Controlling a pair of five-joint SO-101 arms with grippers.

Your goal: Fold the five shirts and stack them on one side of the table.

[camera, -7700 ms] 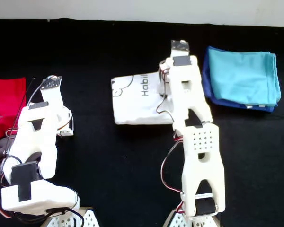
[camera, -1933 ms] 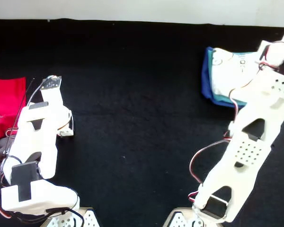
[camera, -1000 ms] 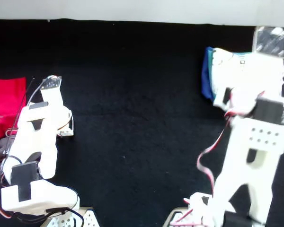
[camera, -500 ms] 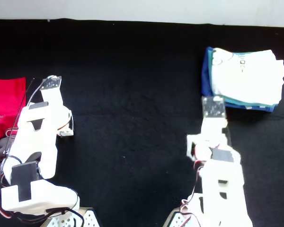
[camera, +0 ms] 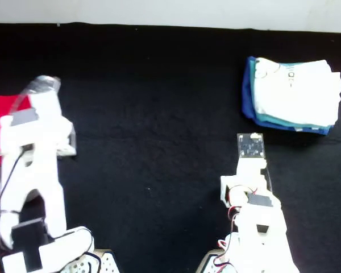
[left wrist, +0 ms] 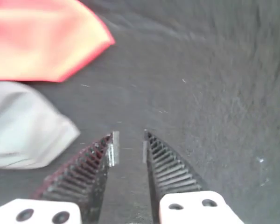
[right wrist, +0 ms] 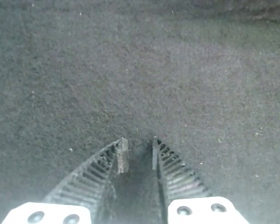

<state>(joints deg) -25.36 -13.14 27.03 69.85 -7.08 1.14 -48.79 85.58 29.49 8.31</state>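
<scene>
Since the earlier frames the white shirt (camera: 298,91) leaves the middle of the desk (camera: 159,114) and now lies folded on top of the teal shirt (camera: 275,118) and the blue shirt (camera: 248,96), a three-high stack at the far right side. The right arm pulls back from that stack to the near edge, while the left arm swings out toward the red shirt (left wrist: 42,42) at the left edge. The left fingers (left wrist: 91,161) hang slightly apart, holding nothing, over bare black cloth just short of the red shirt's corner, with a grey shirt (left wrist: 23,126) bunched beside it. The right fingers (right wrist: 172,168) are likewise a little apart and empty over bare desk, well clear of the stack. Three of the five shirts appear done; the red and the grey remain. Both look light, limp and likely to sag or crumple when lifted, so a pinch at one point would probably drag the cloth into a heap. The pointed corner of the red shirt nearest the fingers seems the easiest place to take hold, the fabric then best drawn flat across the desk rather than lifted high.
</scene>
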